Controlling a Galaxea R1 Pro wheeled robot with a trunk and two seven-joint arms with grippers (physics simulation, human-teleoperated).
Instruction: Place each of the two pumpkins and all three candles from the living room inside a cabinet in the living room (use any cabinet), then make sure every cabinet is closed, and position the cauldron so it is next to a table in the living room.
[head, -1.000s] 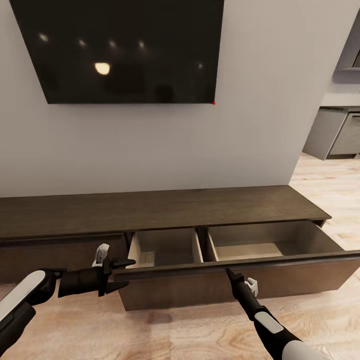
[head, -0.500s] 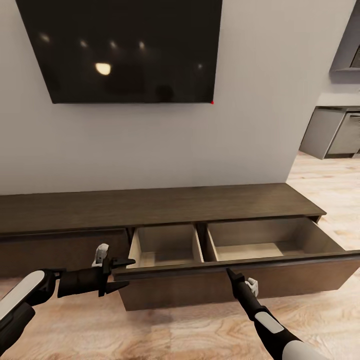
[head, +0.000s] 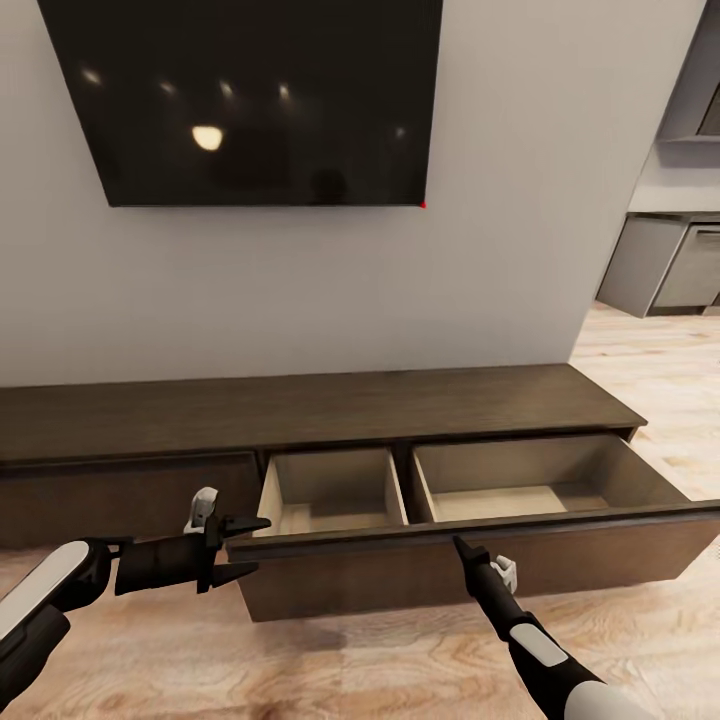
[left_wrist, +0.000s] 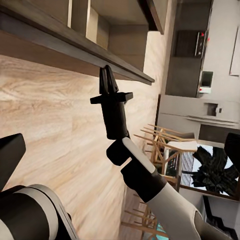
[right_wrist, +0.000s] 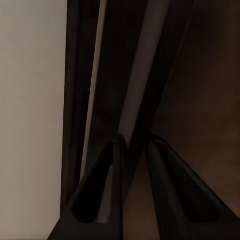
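The cabinet (head: 300, 410) is a long, low dark-brown unit against the wall. Its wide right-hand drawer (head: 560, 560) stands pulled out, and both compartments (head: 330, 490) are bare inside. My left gripper (head: 246, 548) is open, its two fingers spread above and below the left end of the drawer front. My right gripper (head: 457, 543) is partly open, with its tips at the drawer front's top edge near the middle. The left wrist view shows the right gripper (left_wrist: 106, 75) touching the drawer front's edge (left_wrist: 60, 45). The pumpkins, candles, cauldron and table are out of view.
A large black TV (head: 250, 90) hangs on the wall above the cabinet. Grey kitchen cupboards (head: 665, 265) stand past the wall's right end. Light wood floor (head: 350, 670) runs in front of the drawer. Wooden chairs (left_wrist: 160, 145) appear in the left wrist view.
The whole view has drifted a little. The cabinet body sits slightly farther off while the drawer front stays at my grippers, so the drawer stands a bit wider open.
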